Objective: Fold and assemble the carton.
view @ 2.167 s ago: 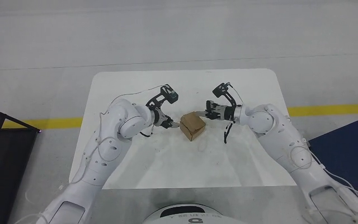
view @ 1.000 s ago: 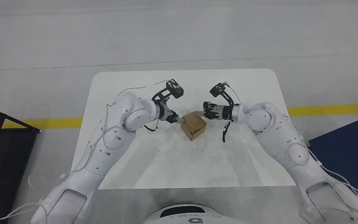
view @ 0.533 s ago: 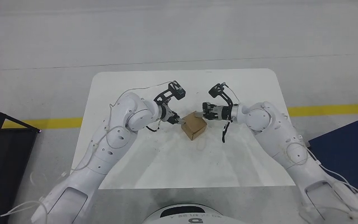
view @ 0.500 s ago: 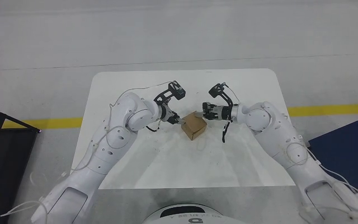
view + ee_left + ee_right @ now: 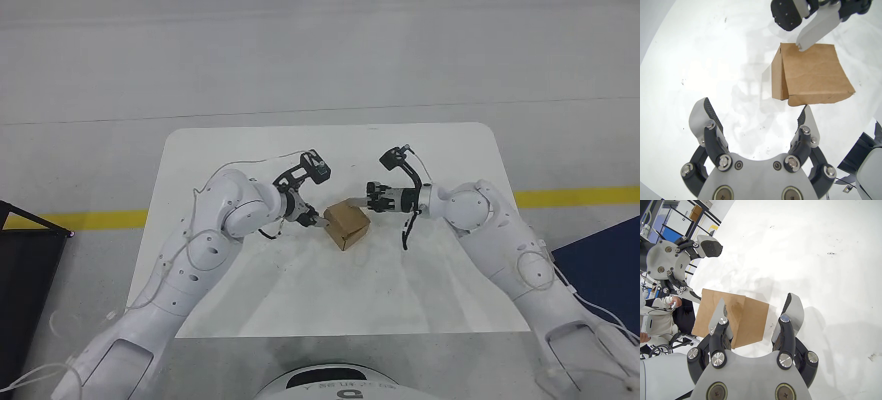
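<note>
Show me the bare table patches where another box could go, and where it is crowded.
Bare: the wide near strip of the table, between the carton and the robot-side edge; also the far strip along the opposite edge. Crowded: the middle, where the left tool and right tool flank the carton on either side.

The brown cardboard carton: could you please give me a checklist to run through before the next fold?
1. The brown cardboard carton sits on the white table: ok.
2. The left gripper is open, holding nothing: ok.
3. The right gripper is open, one finger over the carton's top: ok.
4. The carton's side flap lies flush with its top: not ok, a gap shows.
5. The left gripper's fingertip touches the carton's near edge: cannot tell.
</note>
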Motion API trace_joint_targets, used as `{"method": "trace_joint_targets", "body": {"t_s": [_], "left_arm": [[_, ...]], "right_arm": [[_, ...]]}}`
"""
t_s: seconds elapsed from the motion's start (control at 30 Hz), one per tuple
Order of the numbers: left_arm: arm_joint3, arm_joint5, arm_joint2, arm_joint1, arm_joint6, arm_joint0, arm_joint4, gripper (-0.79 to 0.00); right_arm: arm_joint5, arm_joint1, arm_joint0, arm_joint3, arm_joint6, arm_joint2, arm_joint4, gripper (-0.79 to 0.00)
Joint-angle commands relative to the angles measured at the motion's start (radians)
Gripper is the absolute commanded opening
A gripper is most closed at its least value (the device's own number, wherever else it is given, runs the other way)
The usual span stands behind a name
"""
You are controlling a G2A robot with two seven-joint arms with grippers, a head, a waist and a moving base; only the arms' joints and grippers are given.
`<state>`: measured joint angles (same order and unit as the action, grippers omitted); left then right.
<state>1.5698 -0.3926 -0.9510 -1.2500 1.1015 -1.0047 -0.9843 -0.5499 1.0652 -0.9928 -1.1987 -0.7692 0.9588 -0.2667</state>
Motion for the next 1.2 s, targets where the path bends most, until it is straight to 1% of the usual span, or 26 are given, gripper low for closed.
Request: {"method": "trace_joint_targets", "body": {"t_s": [0.0,0.3,0.53,0.6,0.67,0.83,0.87,0.93,0.97,1.07,1.17], "left_arm": [[-0.005,0.005,0.006,-0.001,-0.001,0.004,0.0,0.0],[-0.038,0.027,0.037,-0.008,-0.006,0.036,0.01,0.0],[-0.049,0.035,0.049,-0.01,-0.007,0.047,0.016,0.0],[-0.051,0.038,0.051,-0.01,-0.008,0.048,0.018,0.0],[-0.051,0.039,0.052,-0.01,-0.009,0.05,0.019,0.0],[-0.044,0.039,0.05,-0.007,-0.012,0.049,0.018,0.0],[-0.041,0.038,0.048,-0.007,-0.017,0.047,0.023,0.0],[-0.038,0.028,0.041,-0.005,-0.027,0.042,0.039,0.0],[-0.037,0.025,0.038,-0.004,-0.027,0.041,0.04,0.0],[-0.033,0.024,0.037,-0.001,-0.026,0.039,0.033,0.0],[-0.03,0.025,0.041,-0.001,-0.026,0.037,0.028,0.0]], "right_arm": [[0.001,0.0,0.0,0.0,-0.009,0.0,0.004,-0.215],[0.013,0.004,0.009,0.009,-0.05,-0.013,0.02,-0.268],[0.015,0.008,0.014,0.011,-0.059,-0.024,0.014,-0.274],[0.015,0.008,0.013,0.01,-0.059,-0.025,0.013,-0.259],[0.012,0.008,0.011,0.01,-0.057,-0.024,0.015,-0.219],[-0.007,0.005,0.006,0.021,-0.067,-0.011,0.048,-0.2],[-0.023,0.005,0.005,0.025,-0.089,-0.009,0.079,-0.2],[-0.077,0.003,0.016,0.052,-0.2,-0.009,0.192,-0.203],[-0.085,0.001,0.031,0.075,-0.241,-0.003,0.23,-0.2],[-0.088,0.002,0.056,0.115,-0.3,-0.001,0.285,-0.2],[-0.081,0.003,0.074,0.137,-0.332,-0.008,0.302,-0.206]]}}
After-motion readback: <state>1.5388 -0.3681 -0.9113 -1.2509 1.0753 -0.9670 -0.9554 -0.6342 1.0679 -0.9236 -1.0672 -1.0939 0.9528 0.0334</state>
